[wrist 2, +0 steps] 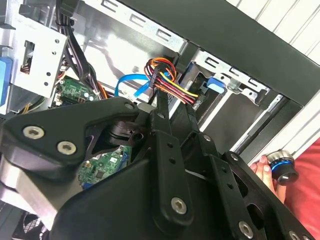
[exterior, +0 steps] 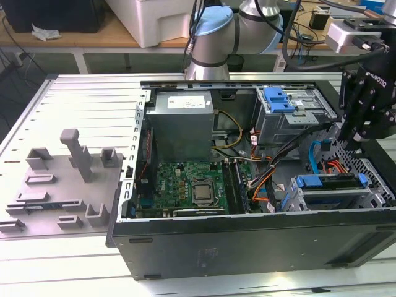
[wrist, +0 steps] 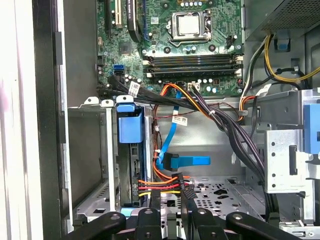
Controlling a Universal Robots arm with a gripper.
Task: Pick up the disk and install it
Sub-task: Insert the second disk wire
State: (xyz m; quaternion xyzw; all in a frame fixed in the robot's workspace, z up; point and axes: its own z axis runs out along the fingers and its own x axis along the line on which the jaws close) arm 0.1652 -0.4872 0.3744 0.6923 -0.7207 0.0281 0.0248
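Blue-framed disk (wrist: 129,160) seated in bay; fingers (wrist: 172,220) at connector edge.

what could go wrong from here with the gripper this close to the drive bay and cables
The gripper hangs just above the bundle of coloured power wires plugged in beside the disk, so a finger could snag or unplug them. The blue data cable lies loose nearby and might get pinched. A person's hand sits near the case edge, close to the arm.
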